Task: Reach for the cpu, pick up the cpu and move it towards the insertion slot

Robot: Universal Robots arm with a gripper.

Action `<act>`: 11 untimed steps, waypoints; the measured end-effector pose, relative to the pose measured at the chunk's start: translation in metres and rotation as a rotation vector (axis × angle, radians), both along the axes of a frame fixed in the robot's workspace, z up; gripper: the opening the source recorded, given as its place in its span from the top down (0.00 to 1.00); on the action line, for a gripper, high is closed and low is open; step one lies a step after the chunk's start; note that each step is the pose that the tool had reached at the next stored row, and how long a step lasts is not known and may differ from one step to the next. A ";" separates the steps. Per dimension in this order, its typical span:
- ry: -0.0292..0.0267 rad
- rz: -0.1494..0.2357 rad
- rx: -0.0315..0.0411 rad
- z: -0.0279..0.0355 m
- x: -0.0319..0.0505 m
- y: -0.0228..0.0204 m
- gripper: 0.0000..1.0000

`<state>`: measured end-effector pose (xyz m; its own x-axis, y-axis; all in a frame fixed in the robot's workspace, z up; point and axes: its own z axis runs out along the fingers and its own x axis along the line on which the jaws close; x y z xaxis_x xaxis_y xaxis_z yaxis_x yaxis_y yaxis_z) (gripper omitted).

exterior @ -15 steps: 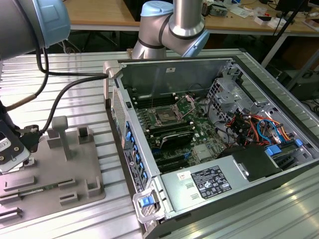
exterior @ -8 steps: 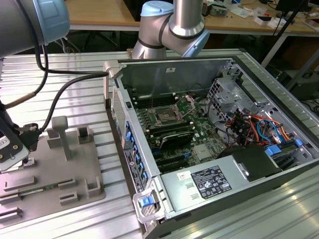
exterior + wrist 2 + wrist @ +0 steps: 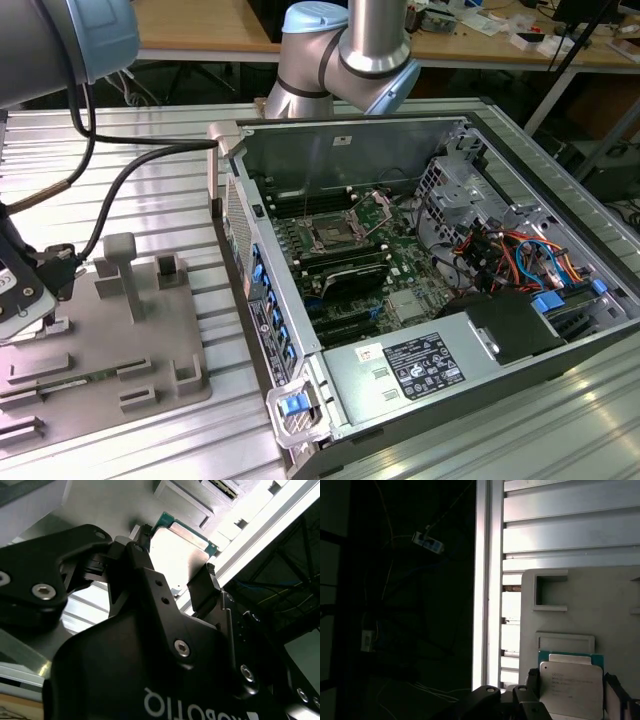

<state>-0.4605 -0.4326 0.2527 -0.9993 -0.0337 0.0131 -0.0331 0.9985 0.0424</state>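
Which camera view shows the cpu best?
The first wrist view: the cpu turns its silver top to the camera, nearly whole. The second wrist view shows the cpu slanted, washed by glare, its lower part behind the gripper.

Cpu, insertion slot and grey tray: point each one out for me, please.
cpu (image 3: 570,685), first wrist view, on its silvery metal top.
insertion slot (image 3: 330,236), exterior view, on its dark centre.
grey tray (image 3: 150,332), exterior view, on a bare flat part.
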 end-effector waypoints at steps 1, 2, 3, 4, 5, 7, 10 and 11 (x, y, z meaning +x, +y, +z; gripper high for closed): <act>0.0001 0.000 0.0001 0.0015 0.0000 0.0000 0.45; 0.0002 0.000 -0.0001 0.0024 0.0000 0.0000 0.45; 0.0003 0.000 0.0000 0.0032 0.0000 0.0000 0.45; 0.0002 0.000 0.0001 0.0034 0.0000 0.0000 0.45; 0.0002 0.000 0.0001 0.0034 0.0000 0.0000 0.45; 0.0002 0.000 0.0001 0.0035 0.0000 0.0000 0.45; 0.0004 0.000 0.0000 0.0037 0.0000 0.0000 0.45; 0.0008 0.000 -0.0002 0.0044 0.0000 0.0000 0.45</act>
<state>-0.4606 -0.4326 0.2571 -0.9993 -0.0337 0.0139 -0.0331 0.9986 0.0422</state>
